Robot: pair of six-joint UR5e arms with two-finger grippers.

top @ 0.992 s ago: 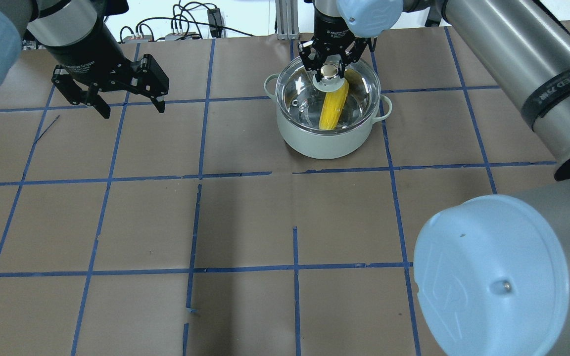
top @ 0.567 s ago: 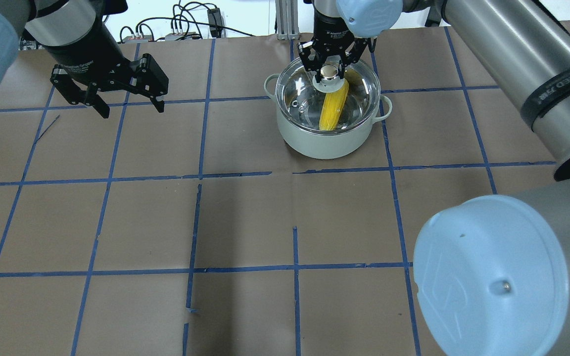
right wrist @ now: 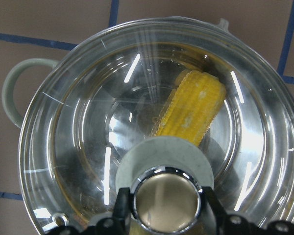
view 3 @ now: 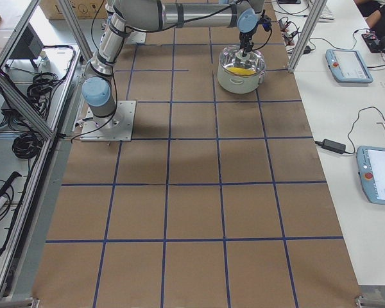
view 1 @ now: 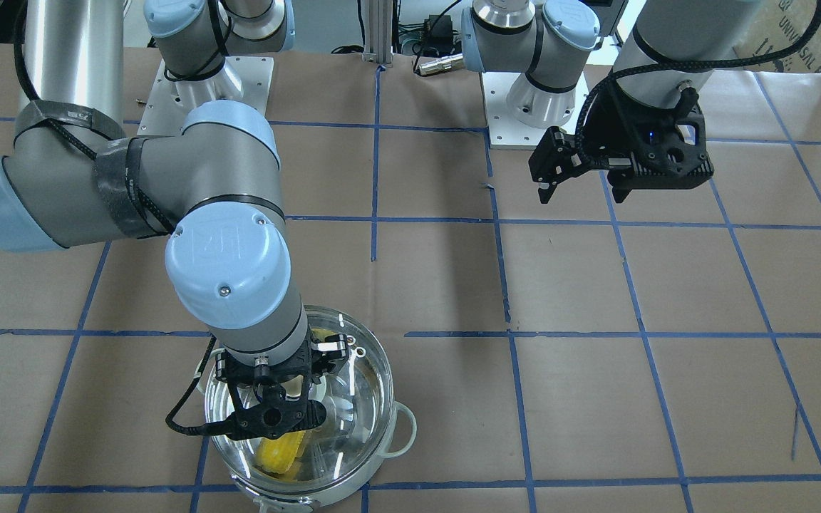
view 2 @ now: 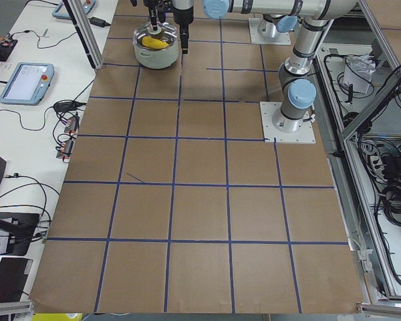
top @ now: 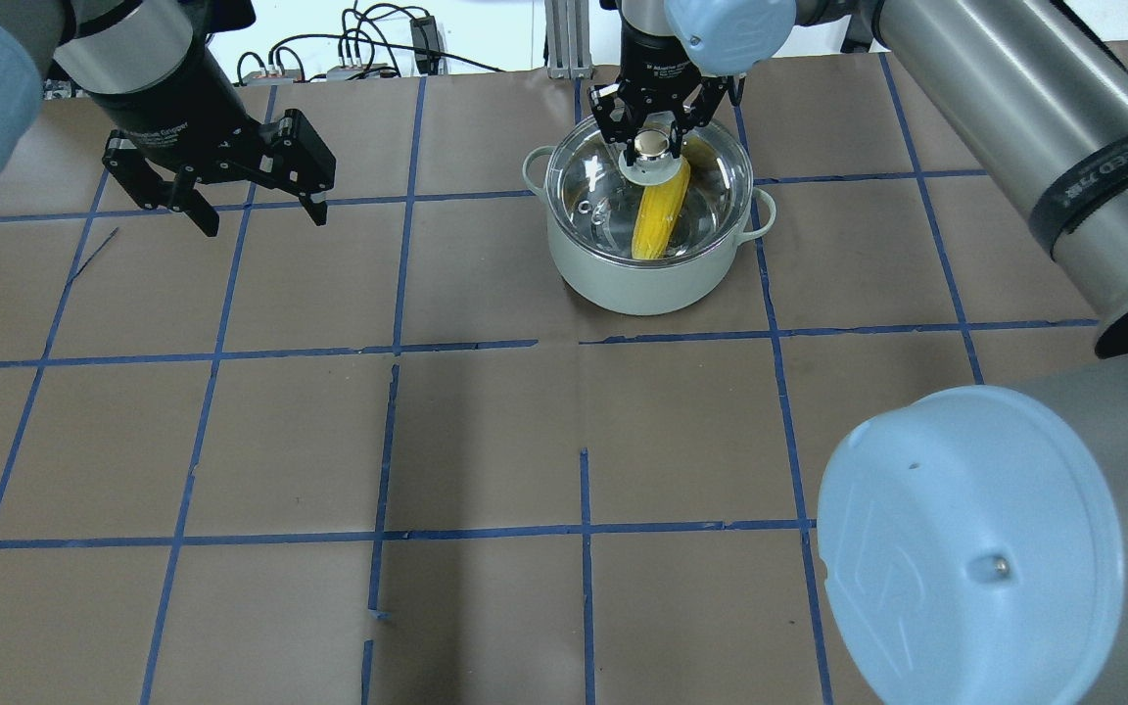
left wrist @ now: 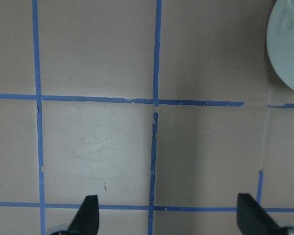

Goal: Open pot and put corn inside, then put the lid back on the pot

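Heads up on where things sit. Your right claw (top: 655,147) is narrowed onto the knob (right wrist: 166,200), a finger pressed to each side, so it's holding the lid (right wrist: 88,122) from straight above. That's the relation that matters: the lid is directly below the claw, so to me the next move looks like letting go and rising straight up, no sideways drift.

The lid looks settled on the pot (top: 623,284), though glare on the glass makes it hard to say the rim seats all the way round. The corn (right wrist: 193,110) lies inside on the bottom. In the overhead view its long axis runs from under the knob toward the robot's side, slightly slanted. One end is hidden under the lid's pale collar, and the fingertips are cut off at the bottom of the wrist view.

Further out, the left claw (top: 262,222) hangs spread wide over bare worktop (top: 486,441), well apart from the pot and holding nothing. Its wrist camera only catches a sliver of the pot's wall. The right arm is the nearer one by far.
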